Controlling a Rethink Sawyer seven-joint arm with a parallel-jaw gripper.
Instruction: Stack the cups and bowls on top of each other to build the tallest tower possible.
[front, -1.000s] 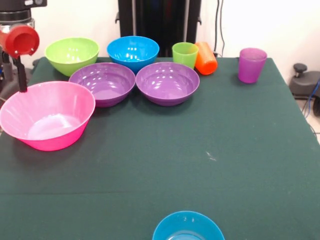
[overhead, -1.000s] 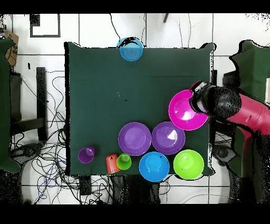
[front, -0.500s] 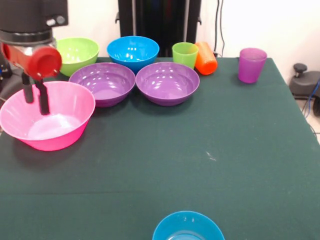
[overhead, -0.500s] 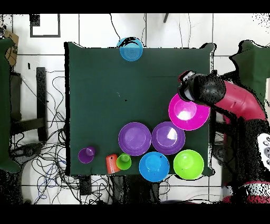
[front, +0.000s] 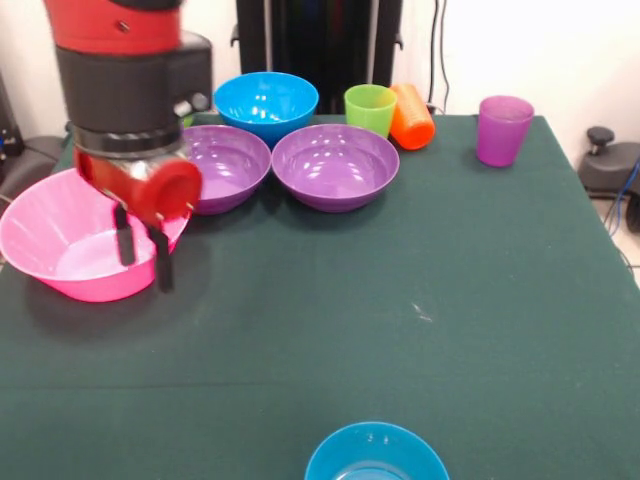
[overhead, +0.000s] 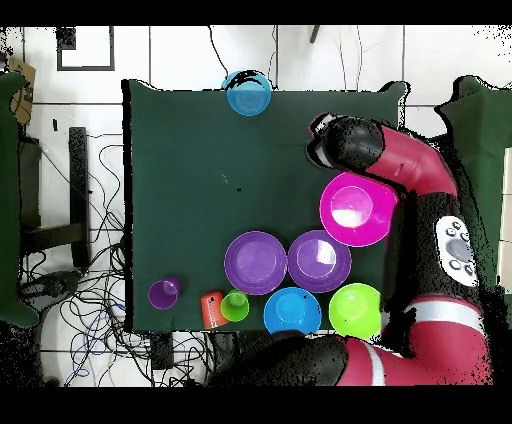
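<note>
1. Bright, even room light from above; the dark green desk (front: 420, 300) shows no glare.
2. White glints sit on the purple bowls (front: 335, 165) beyond the jaws.
3. A soft shadow lies under the pink bowl (front: 60, 250) beside the jaws.
4. The arm (front: 130, 90) looks slightly blurred.

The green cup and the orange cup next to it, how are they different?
The green cup stands upright with its open mouth facing up, while the orange cup lies tipped over on its side. The green cup is green; the orange cup is bright orange. The green cup stands nearer the blue bowl, the orange cup nearer the purple cup. Both are small glossy tumblers, side by side on the green table.
</note>
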